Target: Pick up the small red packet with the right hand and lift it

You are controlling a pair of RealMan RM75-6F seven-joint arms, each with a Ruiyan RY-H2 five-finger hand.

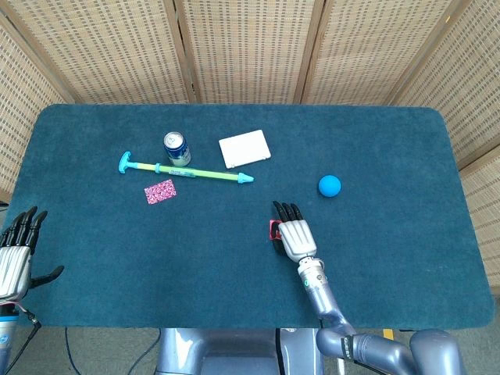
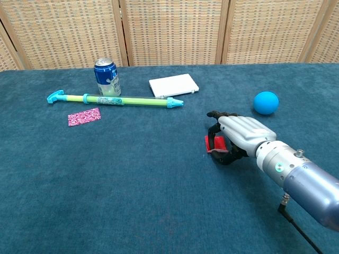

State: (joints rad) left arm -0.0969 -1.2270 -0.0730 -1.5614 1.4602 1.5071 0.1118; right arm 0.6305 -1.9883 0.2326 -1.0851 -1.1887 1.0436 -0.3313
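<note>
Blue table, right hand gripping flat red packet

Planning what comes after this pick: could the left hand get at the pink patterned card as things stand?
Probably yes: the left hand sits at the table's near-left edge, with bare cloth between it and the pink patterned card.

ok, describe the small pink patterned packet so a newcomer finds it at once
Start at the blue-green felt table and go to its far left part, where a blue drinks can stands behind a long green and turquoise stick. The small pink speckled flat packet lies just in front of that stick, touching nothing. It is the only pink thing; the other small packet is red.
</note>
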